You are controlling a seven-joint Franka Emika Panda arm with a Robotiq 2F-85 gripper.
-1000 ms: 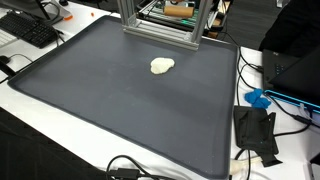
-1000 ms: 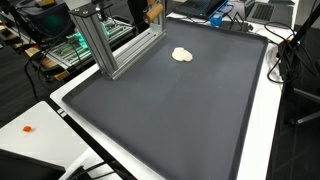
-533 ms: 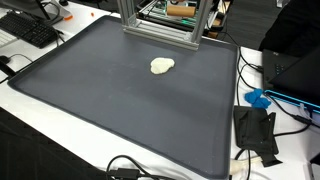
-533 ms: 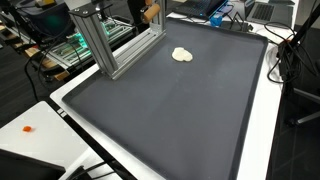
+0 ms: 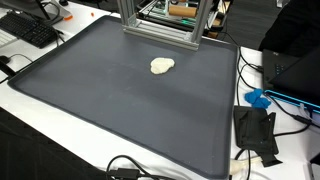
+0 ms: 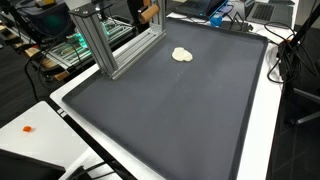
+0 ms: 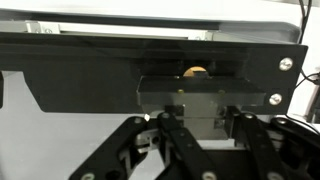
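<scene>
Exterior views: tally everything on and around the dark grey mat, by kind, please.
Pale lump: 1
Dark grey mat: 1
Aluminium frame: 1
Black keyboard: 1
Blue object: 1
Total: 5

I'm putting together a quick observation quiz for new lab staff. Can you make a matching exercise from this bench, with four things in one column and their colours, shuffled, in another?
Things:
1. lump lying on the mat
2. mat
3. metal frame
4. plastic piece by the cables

Colours:
a. blue
b. cream
c. silver
d. dark grey

Pairs: 1-b, 2-d, 3-c, 4-a
</scene>
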